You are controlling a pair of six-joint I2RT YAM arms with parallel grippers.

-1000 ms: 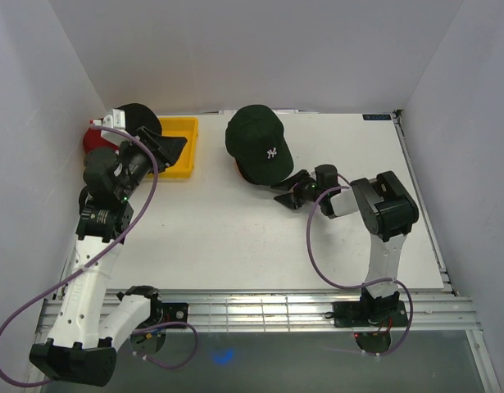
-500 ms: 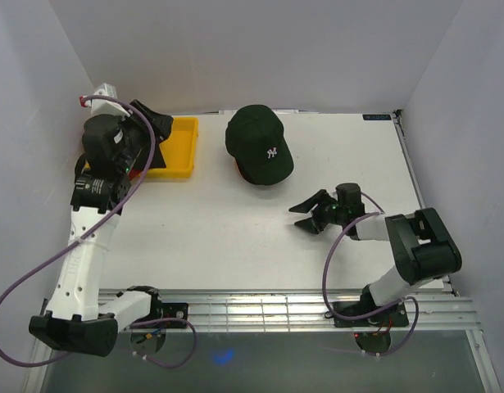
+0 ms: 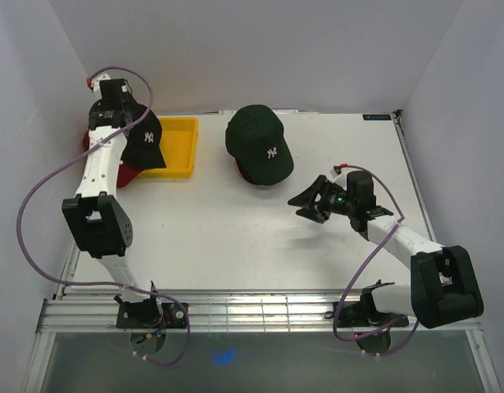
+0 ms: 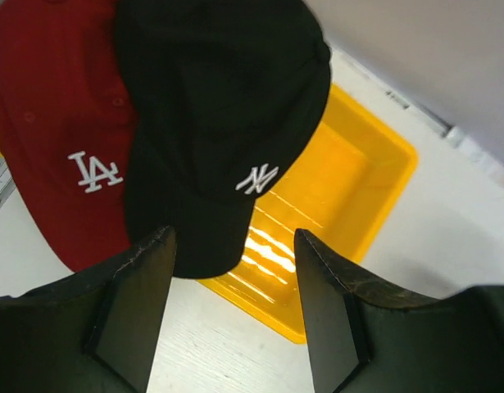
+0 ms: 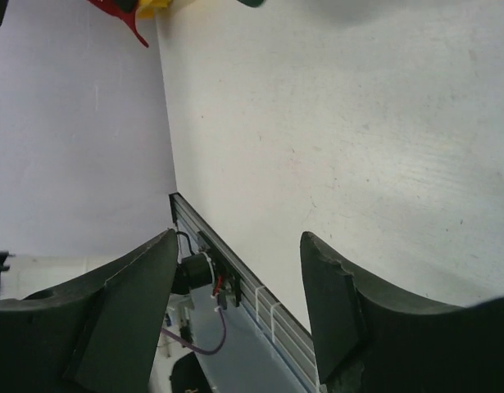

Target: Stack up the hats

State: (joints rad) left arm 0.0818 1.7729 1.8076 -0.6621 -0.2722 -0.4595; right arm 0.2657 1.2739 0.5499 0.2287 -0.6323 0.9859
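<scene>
A dark green cap [image 3: 258, 141] with a white logo sits at the back middle of the table, on top of a reddish cap whose edge [image 3: 238, 169] peeks out. A black cap [image 3: 143, 139] with a white logo lies partly over a red cap [image 3: 93, 144] and the yellow tray [image 3: 176, 149]. In the left wrist view the black cap [image 4: 211, 123] overlaps the red cap [image 4: 55, 139]. My left gripper [image 4: 235, 319] is open and empty, held above the black cap's brim. My right gripper [image 3: 309, 201] is open and empty, near-right of the green cap; its own view [image 5: 239, 311] shows bare table.
The yellow tray [image 4: 350, 188] stands at the back left, next to the back wall. White walls close off the left, back and right. A metal rail [image 5: 235, 274] runs along the table's near edge.
My left arm has moved down and back to the far left corner, and the black cap now shows below it. My right gripper has pulled away from the green cap toward the near right.
</scene>
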